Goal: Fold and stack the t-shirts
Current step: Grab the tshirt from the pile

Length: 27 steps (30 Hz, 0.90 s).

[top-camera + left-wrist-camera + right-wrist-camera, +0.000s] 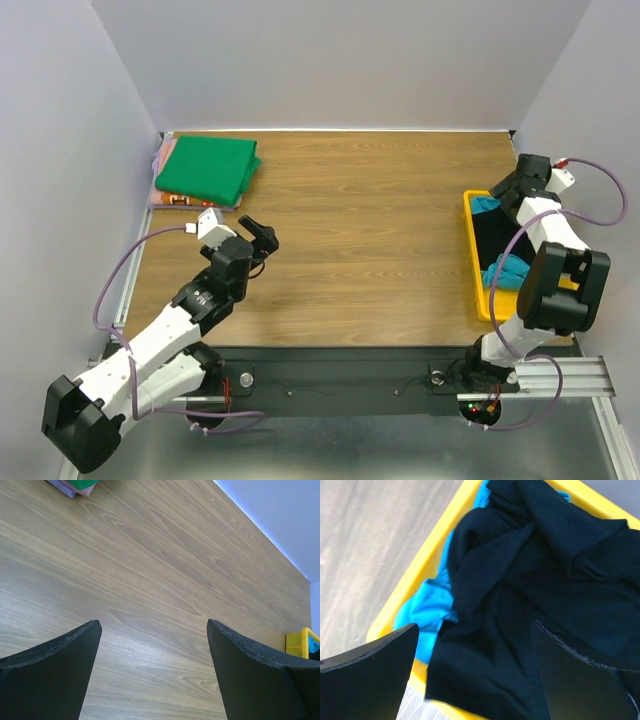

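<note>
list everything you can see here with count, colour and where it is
green shirt: 1, bright green, folded, far left corner of the table
orange-pink shirt: 1, orange-pink, under the green shirt, only its edges showing
black shirt: 1, black, crumpled in the tray
blue shirt: 1, teal-blue, in the tray, partly under the black shirt
tray: 1, yellow, right edge of the table
table: 1, brown wood
left pincer: 1, black, open, over the table's left side
right pincer: 1, black, open, over the tray

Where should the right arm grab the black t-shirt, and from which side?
Pinch the raised fold of the black t-shirt, coming down from above: it lies crumpled in the yellow tray, whose walls likely block side approaches. The open right gripper hangs over it.
</note>
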Motion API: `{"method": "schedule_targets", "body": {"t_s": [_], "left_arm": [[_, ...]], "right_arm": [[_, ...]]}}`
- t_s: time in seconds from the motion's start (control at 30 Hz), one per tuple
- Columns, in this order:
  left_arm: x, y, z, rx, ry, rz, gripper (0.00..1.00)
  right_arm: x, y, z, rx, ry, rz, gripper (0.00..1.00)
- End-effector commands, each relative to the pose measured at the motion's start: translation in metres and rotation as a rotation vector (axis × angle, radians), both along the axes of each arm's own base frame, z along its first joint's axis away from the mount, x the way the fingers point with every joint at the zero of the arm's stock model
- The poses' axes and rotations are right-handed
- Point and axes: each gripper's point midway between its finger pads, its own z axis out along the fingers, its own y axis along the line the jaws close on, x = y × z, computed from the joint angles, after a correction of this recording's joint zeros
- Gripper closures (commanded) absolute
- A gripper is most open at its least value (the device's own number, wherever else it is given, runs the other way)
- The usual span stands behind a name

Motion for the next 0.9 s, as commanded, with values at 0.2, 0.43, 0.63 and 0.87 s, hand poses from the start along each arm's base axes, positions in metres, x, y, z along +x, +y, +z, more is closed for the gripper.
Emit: {"method": "schedule_targets", "body": {"t_s": [0.2,0.43,0.63,0.87], "left_arm": [[0.016,0.005,-0.005,-0.005,0.001,-0.02,0.02],[0.019,0.008,-0.009,-0.003,0.013,-0.026,0.02],[0.018,0.007,-0.008,-0.011,0.009,-0.044,0.02],[0.015,0.005,-0.003,-0.035,-0.005,-0.062,0.02]], "right_arm": [[0.013,-0.011,-0.017,0.061,0.024,-0.018,0.57],[0.012,-0.012,0.006,0.034,-0.014,0.001,0.99],[0.009,-0.012,0.084,-0.047,-0.159,0.041,1.0],[-0.008,0.004,0.21,-0.135,-0.385,0.135,1.0]]}}
